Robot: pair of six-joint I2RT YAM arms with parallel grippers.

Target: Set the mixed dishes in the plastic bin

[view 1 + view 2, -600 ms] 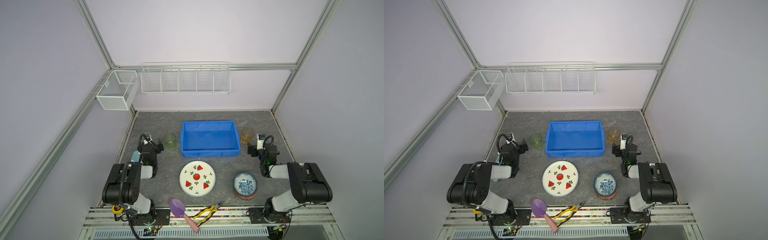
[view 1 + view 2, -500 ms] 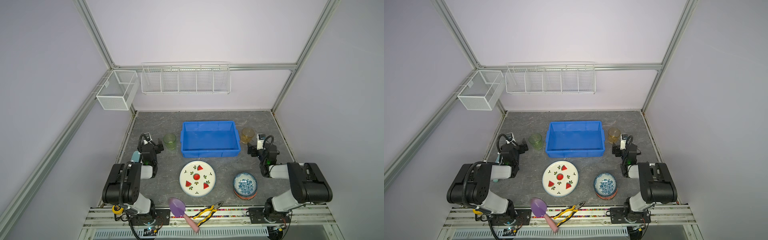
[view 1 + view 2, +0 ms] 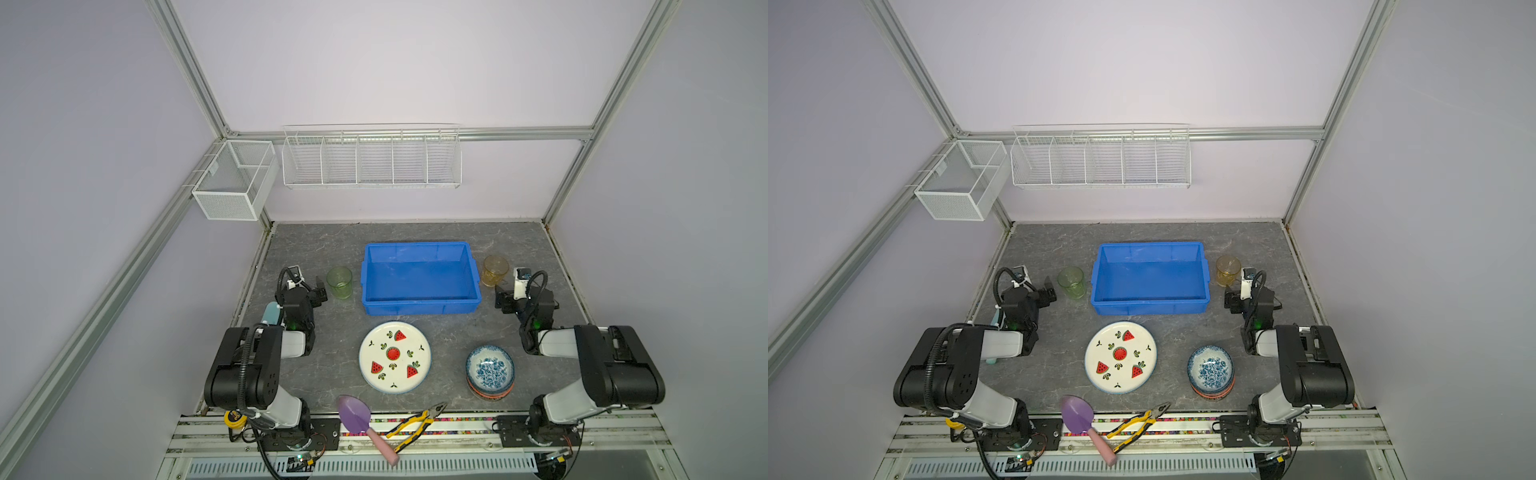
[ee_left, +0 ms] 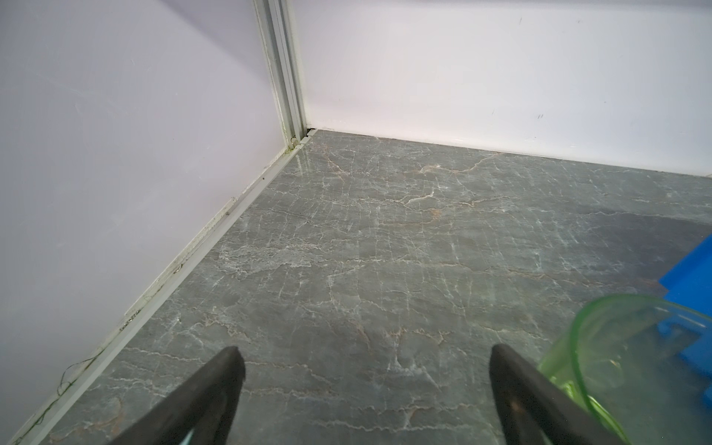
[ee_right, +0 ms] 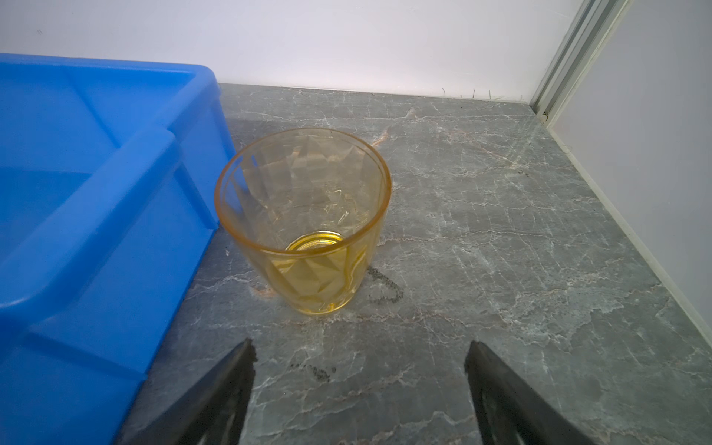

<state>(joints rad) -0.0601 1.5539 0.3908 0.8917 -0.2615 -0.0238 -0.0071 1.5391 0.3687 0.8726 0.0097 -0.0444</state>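
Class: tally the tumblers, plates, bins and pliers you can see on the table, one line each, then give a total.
Tumblers: 2, green tumbler, amber tumbler
Plates: 1, watermelon plate
Bins: 1, blue plastic bin
Pliers: 1, yellow-handled pliers
Total: 5

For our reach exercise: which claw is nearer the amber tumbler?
Right. The right claw sits just short of the amber tumbler; the left claw is across the blue bin, by the green tumbler.
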